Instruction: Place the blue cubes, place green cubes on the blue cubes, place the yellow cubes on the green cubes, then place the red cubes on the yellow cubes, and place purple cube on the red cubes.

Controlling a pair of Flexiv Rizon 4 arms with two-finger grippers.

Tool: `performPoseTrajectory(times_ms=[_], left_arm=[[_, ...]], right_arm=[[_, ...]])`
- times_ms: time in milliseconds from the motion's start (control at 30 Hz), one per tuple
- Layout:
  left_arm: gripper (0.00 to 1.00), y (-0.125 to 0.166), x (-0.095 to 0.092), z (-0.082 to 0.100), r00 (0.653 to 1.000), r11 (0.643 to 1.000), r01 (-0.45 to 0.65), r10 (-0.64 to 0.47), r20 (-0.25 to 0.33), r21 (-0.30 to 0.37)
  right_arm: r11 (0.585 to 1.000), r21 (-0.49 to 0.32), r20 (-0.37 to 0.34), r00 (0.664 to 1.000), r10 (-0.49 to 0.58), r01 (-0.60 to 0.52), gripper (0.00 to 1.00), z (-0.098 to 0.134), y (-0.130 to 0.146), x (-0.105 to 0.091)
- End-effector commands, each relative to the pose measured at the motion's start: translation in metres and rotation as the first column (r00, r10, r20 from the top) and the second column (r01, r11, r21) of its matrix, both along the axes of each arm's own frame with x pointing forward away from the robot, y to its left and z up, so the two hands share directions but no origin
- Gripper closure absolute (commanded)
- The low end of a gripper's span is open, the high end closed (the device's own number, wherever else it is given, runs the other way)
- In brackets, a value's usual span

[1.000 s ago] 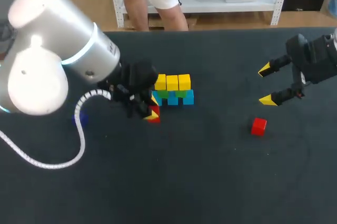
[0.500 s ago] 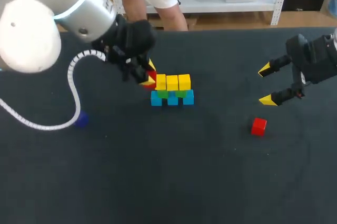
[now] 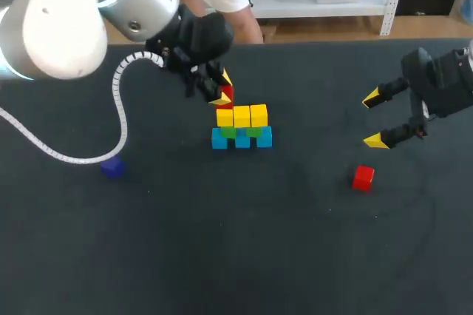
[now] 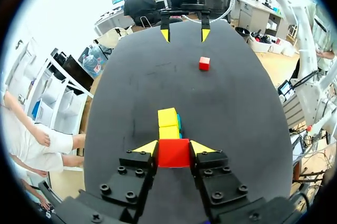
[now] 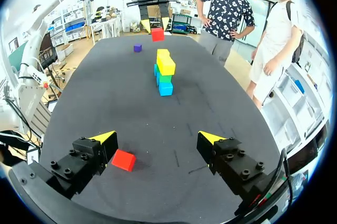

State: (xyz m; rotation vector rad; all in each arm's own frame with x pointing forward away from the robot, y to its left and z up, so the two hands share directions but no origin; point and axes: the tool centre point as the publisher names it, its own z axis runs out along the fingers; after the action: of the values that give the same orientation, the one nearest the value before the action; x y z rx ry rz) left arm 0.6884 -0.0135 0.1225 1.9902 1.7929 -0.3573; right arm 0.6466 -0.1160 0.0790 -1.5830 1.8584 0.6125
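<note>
Left hand (image 4: 174, 147) around one red cube (image 4: 174, 156)

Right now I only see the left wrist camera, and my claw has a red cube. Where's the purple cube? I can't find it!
Observer: The purple cube lies alone on the table, out on the left arm's side.
Operator: Is anything hiding under the yellow cubes?
Observer: Yes. Green cubes sit right under them, and blue cubes are at the bottom, on the table.
</note>
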Motion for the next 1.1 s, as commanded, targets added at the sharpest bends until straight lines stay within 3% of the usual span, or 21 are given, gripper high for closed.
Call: performPoseTrajectory(times_ms=[33, 567, 1100], left_arm=[[1.0, -0.005, 0.008, -0.007, 1.0, 1.0, 0.009, -0.009, -0.016, -0.009], [1.0, -0.013, 0.014, -0.021, 0.999, 0.999, -0.004, 0.002, -0.035, -0.046], [1.0, -0.011, 0.015, -0.026, 0.999, 0.999, -0.012, 0.01, -0.045, -0.042]], right_arm=[[1.0, 0.003, 0.001, 1.0, 0.001, -0.001, 0.0, -0.001, 0.0, 0.0], [1.0, 0.003, 0.001, 1.0, 0.001, -0.001, 0.0, -0.001, 0.0, 0.0], [1.0, 0.003, 0.001, 1.0, 0.001, -0.001, 0.0, -0.001, 0.0, 0.0]])
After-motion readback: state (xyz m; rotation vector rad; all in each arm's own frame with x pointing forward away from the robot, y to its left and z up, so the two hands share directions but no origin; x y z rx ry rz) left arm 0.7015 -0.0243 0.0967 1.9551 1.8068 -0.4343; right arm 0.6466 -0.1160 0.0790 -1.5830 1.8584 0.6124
